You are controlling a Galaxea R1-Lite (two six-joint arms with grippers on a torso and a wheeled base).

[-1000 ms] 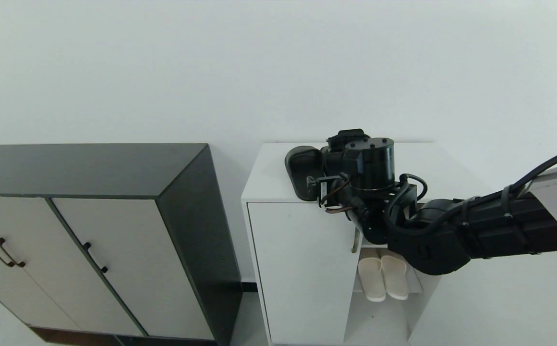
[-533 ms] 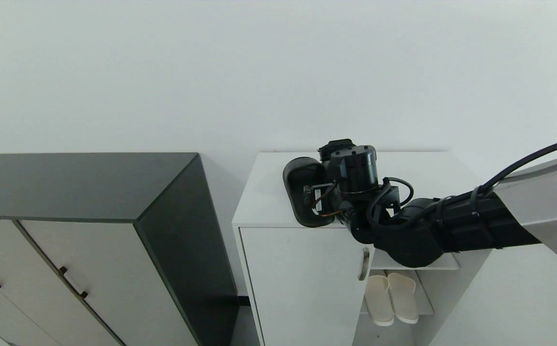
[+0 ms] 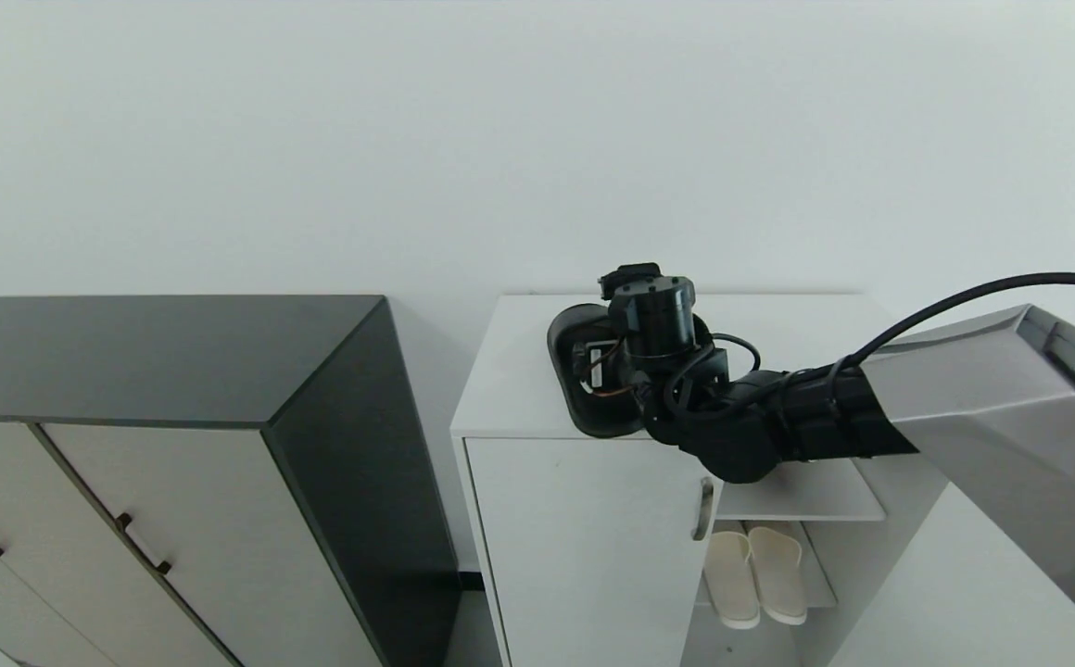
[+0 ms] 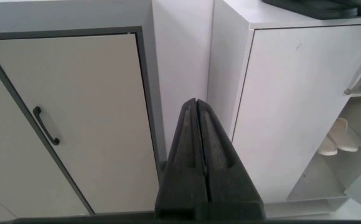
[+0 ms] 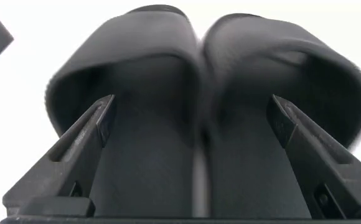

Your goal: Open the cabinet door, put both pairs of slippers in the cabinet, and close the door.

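Black slippers [image 5: 249, 93] sit between the right gripper's [image 5: 192, 107] spread jaws

Pose: right arm [image 3: 778, 426] stretched forward.
Fingers spread wide on right gripper [image 5: 192, 102]; left gripper [image 4: 197, 107] fingers pressed flat together, pointing forward.

You had bright, soft, even light across wall [image 3: 500, 139] behind white cabinet [image 3: 584, 519]. Left of white cabinet, pale wall showed between it and dark cabinet [image 3: 167, 371]. Atop white cabinet, black slippers [image 5: 149, 81] stood against blown-out white backdrop.
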